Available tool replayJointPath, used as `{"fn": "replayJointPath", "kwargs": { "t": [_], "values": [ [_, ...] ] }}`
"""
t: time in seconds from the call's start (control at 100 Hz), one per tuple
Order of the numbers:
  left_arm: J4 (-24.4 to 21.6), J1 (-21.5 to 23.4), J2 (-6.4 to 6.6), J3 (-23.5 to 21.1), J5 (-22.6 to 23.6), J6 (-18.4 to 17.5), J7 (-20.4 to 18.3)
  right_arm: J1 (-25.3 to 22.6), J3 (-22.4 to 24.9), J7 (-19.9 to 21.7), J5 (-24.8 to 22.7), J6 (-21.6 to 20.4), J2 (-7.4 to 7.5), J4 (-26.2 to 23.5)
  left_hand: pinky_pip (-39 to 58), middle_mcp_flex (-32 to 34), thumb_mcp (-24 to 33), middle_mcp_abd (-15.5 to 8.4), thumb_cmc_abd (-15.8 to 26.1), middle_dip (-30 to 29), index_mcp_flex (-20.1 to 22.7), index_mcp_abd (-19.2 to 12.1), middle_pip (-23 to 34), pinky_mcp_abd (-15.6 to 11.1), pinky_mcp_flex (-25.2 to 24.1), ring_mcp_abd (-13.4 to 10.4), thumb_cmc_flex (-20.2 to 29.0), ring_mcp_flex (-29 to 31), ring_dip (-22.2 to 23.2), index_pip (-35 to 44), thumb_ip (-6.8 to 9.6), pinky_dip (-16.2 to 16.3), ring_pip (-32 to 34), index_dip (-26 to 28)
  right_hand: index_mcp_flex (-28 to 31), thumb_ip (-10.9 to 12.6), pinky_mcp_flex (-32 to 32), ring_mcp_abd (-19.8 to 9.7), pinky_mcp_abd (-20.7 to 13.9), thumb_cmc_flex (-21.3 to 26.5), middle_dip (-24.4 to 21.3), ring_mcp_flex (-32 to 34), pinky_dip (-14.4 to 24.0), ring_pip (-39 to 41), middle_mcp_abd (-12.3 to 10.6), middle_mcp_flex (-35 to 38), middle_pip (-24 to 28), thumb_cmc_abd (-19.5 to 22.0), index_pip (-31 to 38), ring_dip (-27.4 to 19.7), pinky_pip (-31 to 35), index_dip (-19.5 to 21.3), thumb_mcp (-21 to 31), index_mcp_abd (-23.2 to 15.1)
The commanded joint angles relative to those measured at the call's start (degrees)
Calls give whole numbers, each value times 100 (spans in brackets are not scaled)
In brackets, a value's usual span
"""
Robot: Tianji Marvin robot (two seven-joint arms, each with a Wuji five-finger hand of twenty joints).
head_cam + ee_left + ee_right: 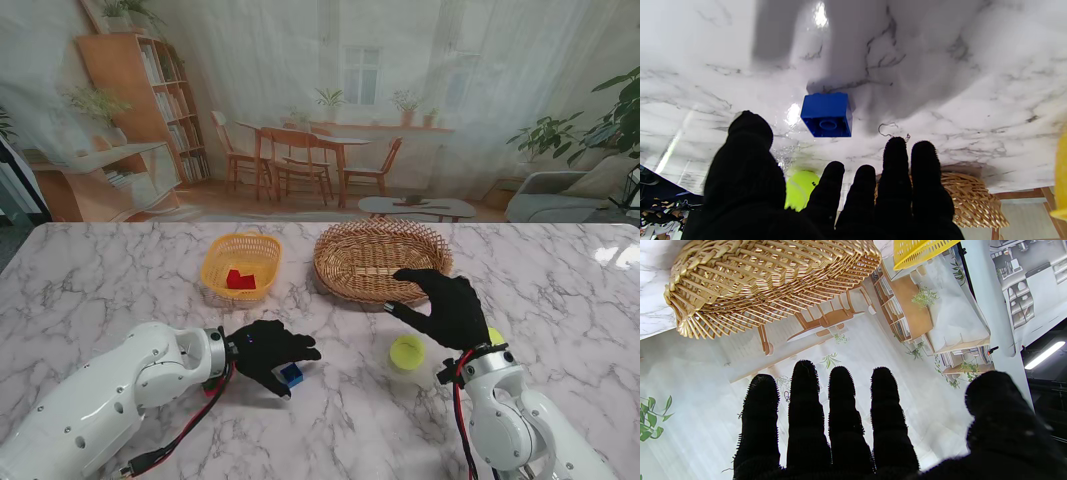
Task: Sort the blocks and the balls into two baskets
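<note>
A blue block lies on the marble table, just under the fingertips of my left hand. That hand hovers over it, open, fingers apart and not touching it. My right hand is raised at the near rim of the wicker basket, open and holding nothing. A yellow-green tennis ball rests on the table beside my right wrist. A second ball peeks out behind that wrist. The yellow basket holds a red block.
The two baskets stand side by side near the table's far edge, yellow on the left, wicker on the right. The wicker basket and an edge of the yellow basket also show in the left wrist view. A printed backdrop rises behind the table's far edge.
</note>
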Motion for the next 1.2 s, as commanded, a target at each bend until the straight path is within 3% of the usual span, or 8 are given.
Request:
{"fn": "replayJointPath", "kwargs": {
  "t": [0.0,0.4,0.56,0.75,0.98,1.01,1.19],
  "values": [
    [70,-29,-6,38,10,26,-98,-35,22,-9,-14,28,-13,-10,144,-18,88,-69,47,89,66,143,148,-66,9,-62,212,61,56,84,-85,79,133,88,37,131,-88,47,121,93,60,50,64,-334,-3,72,-99,270,-97,44,-65,3,-86,-99],
    [322,-212,4,289,50,259,-73,-30,29,-3,-13,14,-11,9,249,50,290,-54,21,282,224,200,416,-150,103,-128,701,138,180,119,6,98,287,179,37,131,-94,52,128,86,58,48,64,-336,-5,77,-101,264,-101,42,-71,2,-87,-106],
    [441,-329,0,437,-37,355,-89,-35,41,1,-13,2,-10,15,305,-90,585,-157,-62,345,108,33,466,-226,172,-218,1223,170,269,91,126,108,355,157,36,131,-91,49,124,90,55,47,64,-342,-7,80,-108,256,-102,40,-72,2,-83,-105],
    [474,-365,0,476,-76,404,-126,-44,52,-29,-13,-10,-15,17,385,-37,806,-224,-108,462,-3,-171,639,-250,226,-264,1312,252,445,310,210,125,438,238,30,131,-90,52,134,84,55,44,65,-346,1,77,-111,257,-105,39,-72,1,-81,-101],
    [515,-404,9,556,-8,412,-85,-30,48,-19,-13,-18,-12,37,596,230,1030,-371,-189,1133,-171,-578,1172,-256,328,-334,1278,414,946,1648,134,221,728,1441,23,130,-95,43,134,76,58,46,65,-346,-13,81,-108,262,-106,41,-77,1,-77,-108],
    [515,-406,11,562,9,413,-82,-30,48,-21,-14,-20,-12,39,615,264,1044,-376,-187,1235,-216,-637,1234,-251,334,-210,1293,377,1039,1835,125,235,783,1604,21,130,-94,45,137,78,57,46,65,-346,-4,71,-112,256,-106,41,-77,1,-76,-103],
    [538,-417,17,598,28,441,-85,-40,60,-47,-18,-31,-16,41,817,326,1021,-410,-236,1696,-454,-842,1547,-196,399,-277,1262,425,1465,2158,116,371,1120,1895,20,129,-97,46,129,74,58,47,65,-346,-10,77,-109,259,-107,41,-78,1,-74,-96]
  ]
}}
